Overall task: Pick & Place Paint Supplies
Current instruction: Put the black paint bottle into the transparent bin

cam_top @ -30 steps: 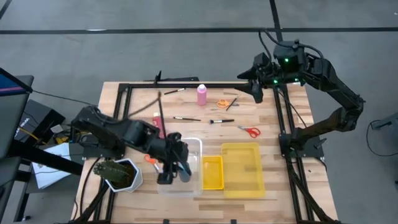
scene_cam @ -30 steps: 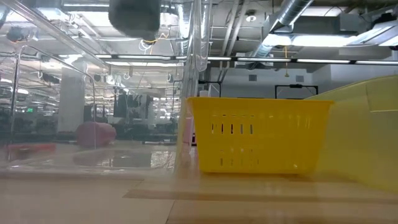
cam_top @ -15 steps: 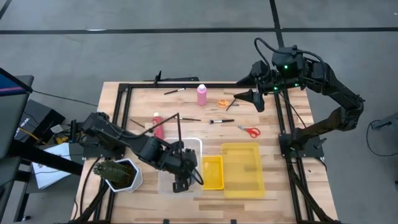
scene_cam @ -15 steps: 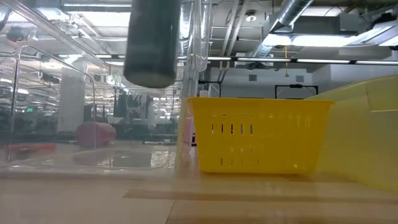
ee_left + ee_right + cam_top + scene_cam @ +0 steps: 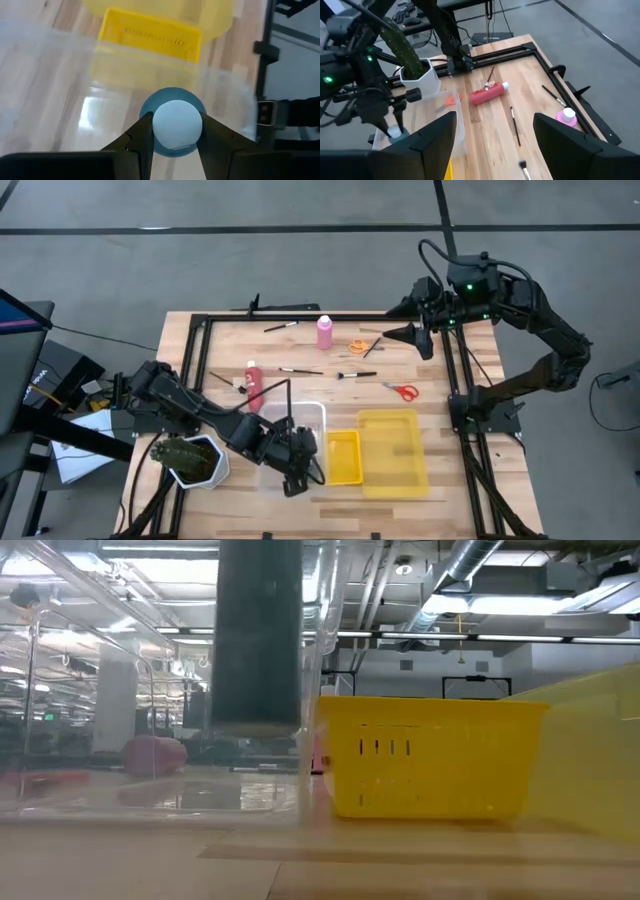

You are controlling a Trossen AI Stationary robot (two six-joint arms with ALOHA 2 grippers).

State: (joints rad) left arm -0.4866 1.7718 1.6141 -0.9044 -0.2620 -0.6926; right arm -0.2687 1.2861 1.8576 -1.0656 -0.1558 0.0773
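My left gripper (image 5: 294,472) is shut on a dark blue paint bottle (image 5: 258,640) with a pale blue cap (image 5: 177,124), inside the clear bin (image 5: 312,412) at the table's near side. My right gripper (image 5: 495,135) stands open, raised above the far right of the table (image 5: 402,332), with nothing between its fingers. A red bottle (image 5: 254,380) lies on its side on the wood. A pink bottle (image 5: 325,332) stands upright at the far side. Thin brushes (image 5: 300,370) (image 5: 356,374) and three pairs of scissors (image 5: 357,346) (image 5: 402,391) lie flat on the table. My left gripper pinches the blue bottle's upper part (image 5: 150,142), just below the cap, between its two fingers, one on each side. The fingers (image 5: 216,137) come from above, slanting down. The bottle hangs upright inside the clear bin, its bottom (image 5: 258,728) clear of the bin's floor.
A small yellow bin (image 5: 342,457) stands right beside the clear bin, and a larger yellow bin (image 5: 388,450) stands beyond it. A green plant in a white pot (image 5: 188,460) sits at the near left. A black frame (image 5: 450,370) runs along the table's edges.
My left gripper has come down and toward the table's near edge, rolling at the wrist. It has carried the blue bottle down into the clear bin. In the low view the small yellow bin has shifted slightly sideways.
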